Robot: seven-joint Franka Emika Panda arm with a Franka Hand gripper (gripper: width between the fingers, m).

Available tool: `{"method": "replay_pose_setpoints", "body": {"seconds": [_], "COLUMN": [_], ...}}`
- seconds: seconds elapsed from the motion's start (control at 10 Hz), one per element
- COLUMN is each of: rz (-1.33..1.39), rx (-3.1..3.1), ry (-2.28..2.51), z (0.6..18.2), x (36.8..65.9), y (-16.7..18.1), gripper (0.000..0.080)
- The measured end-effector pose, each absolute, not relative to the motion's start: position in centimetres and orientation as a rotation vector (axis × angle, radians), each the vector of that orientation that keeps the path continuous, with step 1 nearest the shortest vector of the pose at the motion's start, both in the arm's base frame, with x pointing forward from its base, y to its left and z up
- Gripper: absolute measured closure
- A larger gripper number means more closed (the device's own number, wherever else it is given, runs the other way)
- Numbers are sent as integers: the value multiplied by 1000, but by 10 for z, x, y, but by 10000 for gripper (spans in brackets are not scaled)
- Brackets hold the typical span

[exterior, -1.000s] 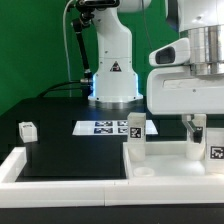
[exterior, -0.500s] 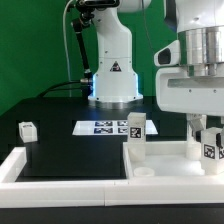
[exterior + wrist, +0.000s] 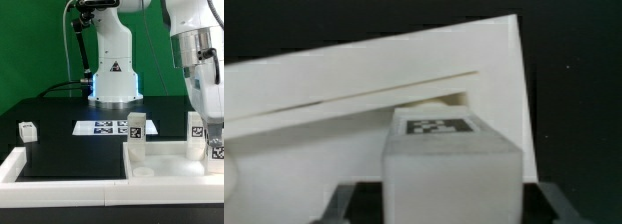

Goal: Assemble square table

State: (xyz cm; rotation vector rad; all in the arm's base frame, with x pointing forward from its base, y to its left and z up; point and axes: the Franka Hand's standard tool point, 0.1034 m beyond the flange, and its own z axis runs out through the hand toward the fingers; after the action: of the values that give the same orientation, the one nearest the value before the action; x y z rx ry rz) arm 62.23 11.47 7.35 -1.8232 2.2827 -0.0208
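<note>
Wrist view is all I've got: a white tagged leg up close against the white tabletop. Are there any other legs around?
Observer: Yes. An upright leg stands at the corner of the tabletop toward the exterior view's left.
Operator: Any lying off the tabletop?
Observer: One loose leg sits alone on the black surface, far toward the exterior view's left.
Operator: Anything between those two?
Observer: The marker board lies flat on the black surface, in front of the robot's base.
</note>
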Motion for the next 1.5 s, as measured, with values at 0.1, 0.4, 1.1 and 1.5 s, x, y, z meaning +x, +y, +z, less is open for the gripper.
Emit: {"method": "replay_pose_setpoints", "body": {"seconds": [0.1, 0.4, 1.1, 1.5], "rz": [-8, -28, -183, -247], "rx": [-1725, -1856, -2537, -2921], "ry": [2358, 2270, 1519, 805], "z": [74, 74, 74, 75], "x": [622, 622, 624, 628], "y": [115, 116, 123, 123], "gripper": [507, 351, 151, 151]}}
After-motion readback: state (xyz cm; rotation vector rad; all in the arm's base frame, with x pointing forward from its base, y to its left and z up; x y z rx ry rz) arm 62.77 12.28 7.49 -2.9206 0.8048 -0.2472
